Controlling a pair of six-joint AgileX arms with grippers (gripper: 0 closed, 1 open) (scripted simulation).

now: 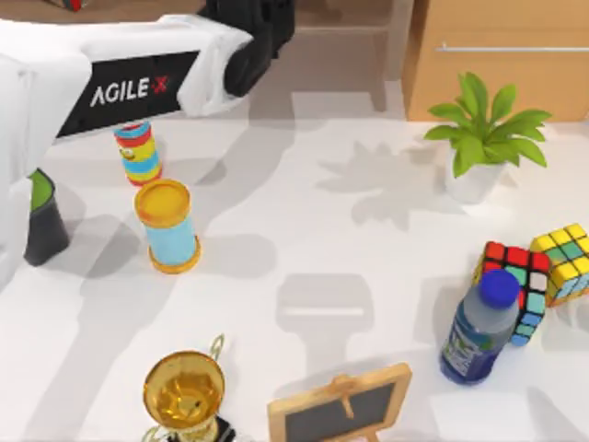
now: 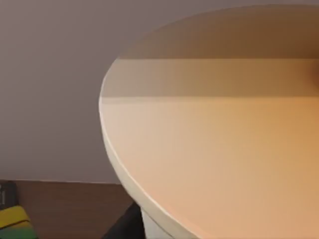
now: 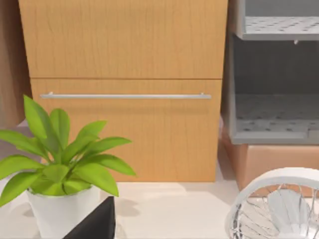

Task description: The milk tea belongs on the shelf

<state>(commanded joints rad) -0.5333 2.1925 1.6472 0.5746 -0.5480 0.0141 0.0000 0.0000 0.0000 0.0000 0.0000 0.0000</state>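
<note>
L arm is reaching across the table (image 1: 350,239) toward the far edge, w/ the left gripper (image 1: 262,37) sitting over the shelf (image 2: 50,99) at the top view's upper left. It's probably extending that far b/c the shelf boards sit behind the clutter, so the arm is passing above the blue can (image 1: 170,230) instead of pushing through it.

The milk tea (image 2: 214,149) is looming right against the L wrist cam: a beige-orange curved body w/ a pale rim, the shelf's greyish back behind it and a brown board below. So the cup is sitting at the shelf, v. close to the gripper. Can't tell whether the left gripper is clamping it or letting go; 1 view alone isn't settling that. I'm judging the task as near its end, w/ placement underway or just finishing.

R arm is idling low on the right side, near the plant (image 1: 483,133), facing the cabinet (image 1: 497,64).
</note>
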